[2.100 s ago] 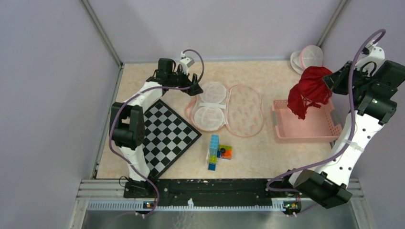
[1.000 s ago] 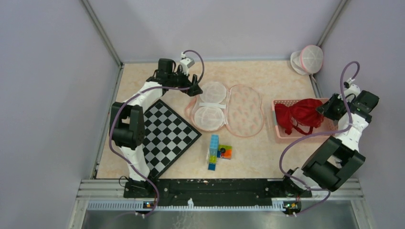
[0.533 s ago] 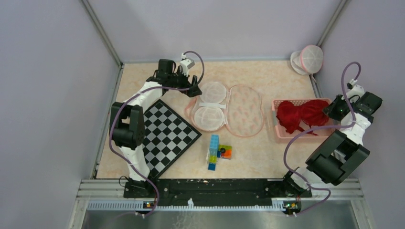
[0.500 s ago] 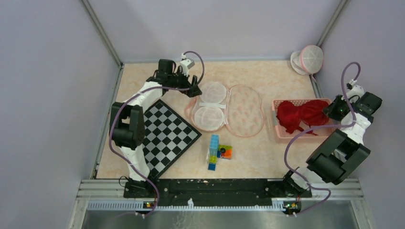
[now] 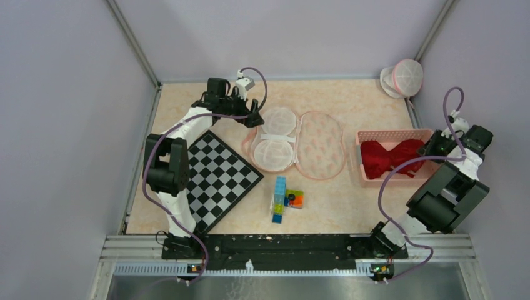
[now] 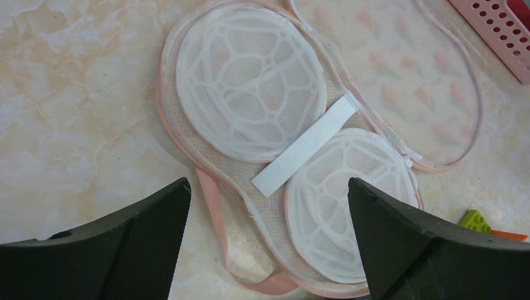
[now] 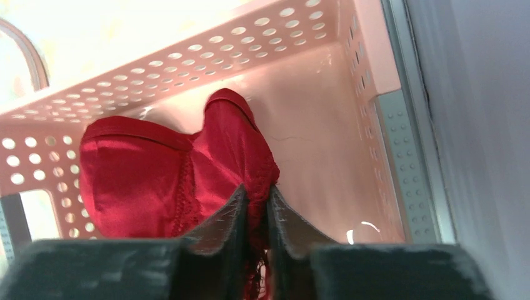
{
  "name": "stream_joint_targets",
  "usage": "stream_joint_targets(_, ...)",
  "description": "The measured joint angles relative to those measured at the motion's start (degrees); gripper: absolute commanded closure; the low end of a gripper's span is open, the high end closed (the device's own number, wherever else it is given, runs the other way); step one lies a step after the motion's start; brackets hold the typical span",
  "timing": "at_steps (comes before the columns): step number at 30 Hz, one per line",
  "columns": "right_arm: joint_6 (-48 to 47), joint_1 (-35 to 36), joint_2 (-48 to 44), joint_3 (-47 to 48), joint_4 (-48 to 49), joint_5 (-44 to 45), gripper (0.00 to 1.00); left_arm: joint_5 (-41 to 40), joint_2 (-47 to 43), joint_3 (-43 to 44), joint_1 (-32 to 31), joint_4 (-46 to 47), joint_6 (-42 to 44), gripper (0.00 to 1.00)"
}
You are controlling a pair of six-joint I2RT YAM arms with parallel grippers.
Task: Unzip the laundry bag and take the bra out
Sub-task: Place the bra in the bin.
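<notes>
Red satin bra [image 5: 389, 159] lies crumpled inside the pink perforated plastic basket [image 5: 394, 132] at the right side of the marbled beige table [image 5: 350, 100]. The right wrist view shows it as glossy red fabric [image 7: 150, 178] with smooth padded cups and a strip of lace down the middle, bunched against the basket's holed wall [image 7: 187, 75]. The right gripper [image 5: 432, 149] reaches down into the basket, its two dark fingers [image 7: 228, 219] drawn almost together with a fold of the red lace edge pinched between them.

Well apart from it, in the middle of the table, the pink-edged white mesh laundry bag [image 5: 320, 145] is unzipped and spread flat. One half carries two round white mesh domes joined by a white strap, and the other half [image 6: 400, 69] is a thin sheet with a faint pink print. The left gripper [image 5: 252, 117] hovers just beside the bag's left edge, jaws spread wide and holding nothing. A black-and-white chequered board [image 5: 219, 175] and some bright toy blocks [image 5: 284, 199] lie nearer the arms.
</notes>
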Motion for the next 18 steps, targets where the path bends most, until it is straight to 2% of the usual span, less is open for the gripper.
stream_joint_targets(1,-0.33,0.0,0.13,0.0,-0.02,0.11,0.63,-0.02,0.0,0.0,0.0,0.0,0.02,0.01)
stream_joint_targets(4,-1.18,0.0,0.17,0.04,-0.02,0.63,0.44,-0.22,0.0,0.0,0.0,0.0,0.13,0.01)
stream_joint_targets(10,-2.4,0.0,0.17,1.53,-1.46,1.2,0.34,-0.55,0.0,0.0,0.0,-0.02,0.22,0.01)
stream_joint_targets(18,-4.39,0.98,-0.35,10.08,-6.19,1.33,0.34,-1.09,0.02,0.02,0.0,-0.48,1.25,0.01)
